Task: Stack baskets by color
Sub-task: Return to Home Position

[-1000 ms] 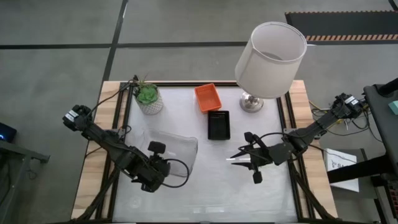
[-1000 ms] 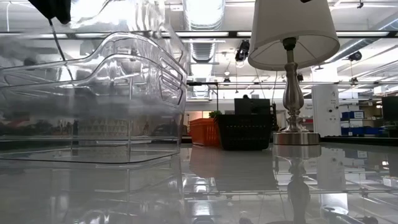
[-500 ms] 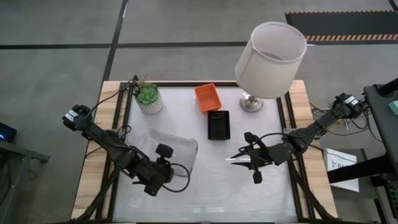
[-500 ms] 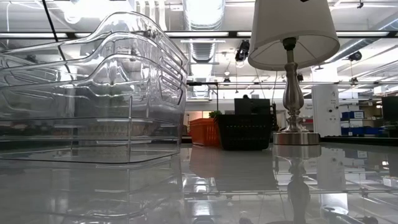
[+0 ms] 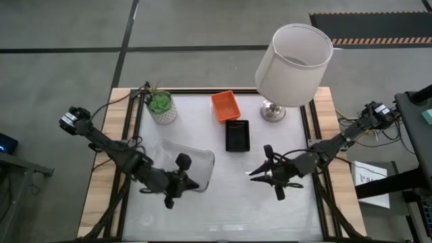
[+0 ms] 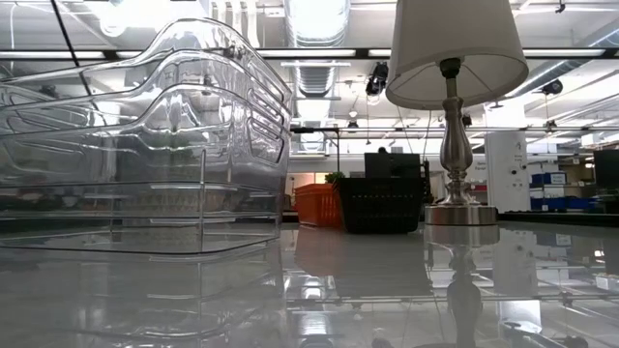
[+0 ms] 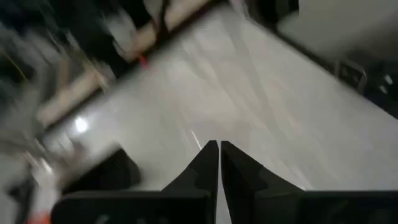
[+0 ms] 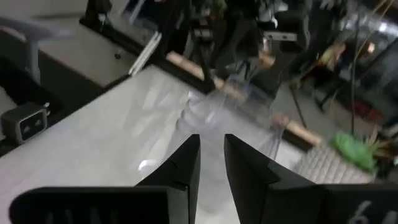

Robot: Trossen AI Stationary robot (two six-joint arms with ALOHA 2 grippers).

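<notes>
Clear trays (image 5: pixel 192 158) (image 6: pixel 145 145) sit nested in one stack on the table's left half, the bottom tray resting on the tabletop. An orange basket (image 5: pixel 225 106) (image 6: pixel 317 205) and a black basket (image 5: pixel 237 135) (image 6: pixel 382 203) stand side by side at the far middle. My left gripper (image 5: pixel 194 183) (image 7: pixel 219 149) is shut and empty, raised by the stack's near right corner. My right gripper (image 5: pixel 251 173) (image 8: pixel 211 146) hovers right of centre, its fingers a narrow gap apart with nothing between them, pointing toward the trays (image 8: pixel 230 102).
A lamp with a white shade (image 5: pixel 293 64) (image 6: pixel 455 116) stands at the far right, and a green potted plant (image 5: pixel 160 104) at the far left. The bare tabletop (image 5: pixel 229 209) stretches between the two grippers and along the near edge.
The top clear tray, raised and tilted a second ago, has dropped level into the stack. My left gripper has left it, risen out of the low view, and swung from pointing down at the tray toward the table's right edge. My right gripper has rolled a little in place.
</notes>
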